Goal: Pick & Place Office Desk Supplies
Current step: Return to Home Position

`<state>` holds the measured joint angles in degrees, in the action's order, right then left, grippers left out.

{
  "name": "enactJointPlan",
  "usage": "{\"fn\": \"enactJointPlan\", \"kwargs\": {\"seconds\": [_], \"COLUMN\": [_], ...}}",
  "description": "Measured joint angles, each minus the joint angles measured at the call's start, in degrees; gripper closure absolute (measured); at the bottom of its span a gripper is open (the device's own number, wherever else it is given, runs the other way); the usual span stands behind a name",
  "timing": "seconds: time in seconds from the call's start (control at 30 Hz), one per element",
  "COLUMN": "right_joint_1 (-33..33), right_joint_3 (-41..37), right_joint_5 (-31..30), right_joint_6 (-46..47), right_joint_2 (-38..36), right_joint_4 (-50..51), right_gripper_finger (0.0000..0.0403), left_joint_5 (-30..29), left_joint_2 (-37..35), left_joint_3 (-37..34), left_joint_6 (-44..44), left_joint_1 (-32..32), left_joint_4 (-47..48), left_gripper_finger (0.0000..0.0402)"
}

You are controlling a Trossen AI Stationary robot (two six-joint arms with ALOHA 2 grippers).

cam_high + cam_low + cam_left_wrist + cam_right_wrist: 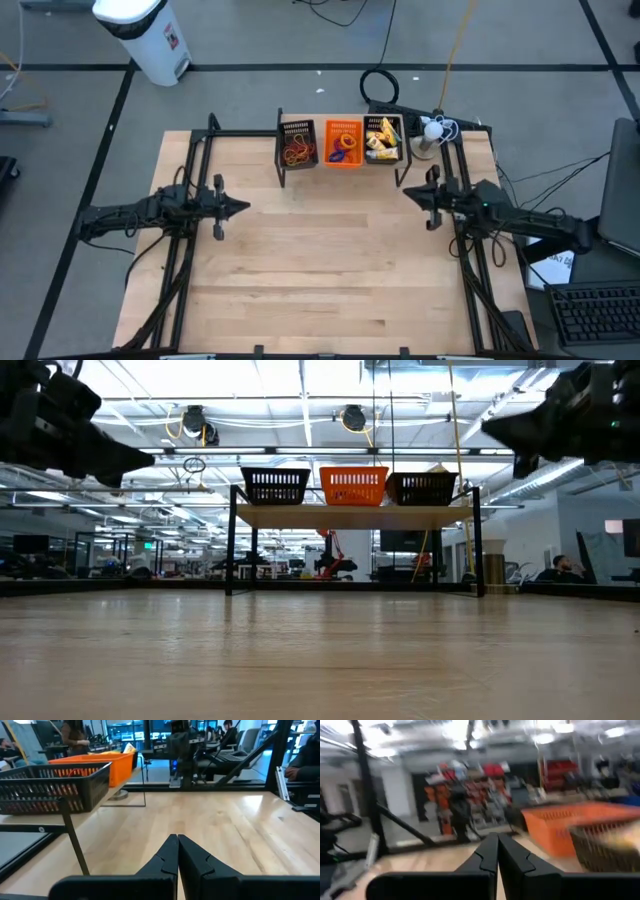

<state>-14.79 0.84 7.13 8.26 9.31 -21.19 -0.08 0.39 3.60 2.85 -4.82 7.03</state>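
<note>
Three trays stand side by side on a raised shelf at the table's far edge. The left black mesh tray holds red and orange rubber bands. The orange tray holds blue, purple and orange rings. The right black mesh tray holds yellow oblong pieces. My left gripper hovers shut over the table's left side, pointing right; its fingers meet in the left wrist view. My right gripper hovers shut at the right side, near the right tray, and its fingers meet in the right wrist view.
The shelf stands on thin black legs, with open space beneath. Bare wooden tabletop fills the middle and near side. A white lamp-like object and cables sit by the far right corner. Black frame rails run along both sides.
</note>
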Motion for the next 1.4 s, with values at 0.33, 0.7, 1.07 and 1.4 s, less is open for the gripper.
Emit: {"fn": "enactJointPlan", "kwargs": {"seconds": [0.33,0.7,1.07,1.4], "right_joint_1": [3.05,8.07,7.68,4.88], "right_joint_3": [0.0,-0.04,-0.04,-0.04], "right_joint_5": [0.11,-1.13,-1.37,-3.42], "right_joint_6": [-1.34,-5.38,-8.08,-2.92], "right_joint_2": [8.73,15.36,4.4,-7.83], "right_joint_4": [-2.09,-9.03,-3.77,4.43], "right_gripper_finger": [0.0403,0.0403,0.0403,0.0403], "left_joint_5": [0.13,0.15,-1.03,0.46], "left_joint_2": [0.08,0.06,-0.03,-0.03], "left_joint_3": [-0.18,-0.16,1.39,1.35], "left_joint_6": [0.18,-0.63,1.38,3.5], "left_joint_1": [0.0,0.02,-0.05,-0.04], "left_joint_4": [-0.64,-0.43,5.53,5.12], "left_gripper_finger": [0.04,0.04,0.0398,0.0398]}}
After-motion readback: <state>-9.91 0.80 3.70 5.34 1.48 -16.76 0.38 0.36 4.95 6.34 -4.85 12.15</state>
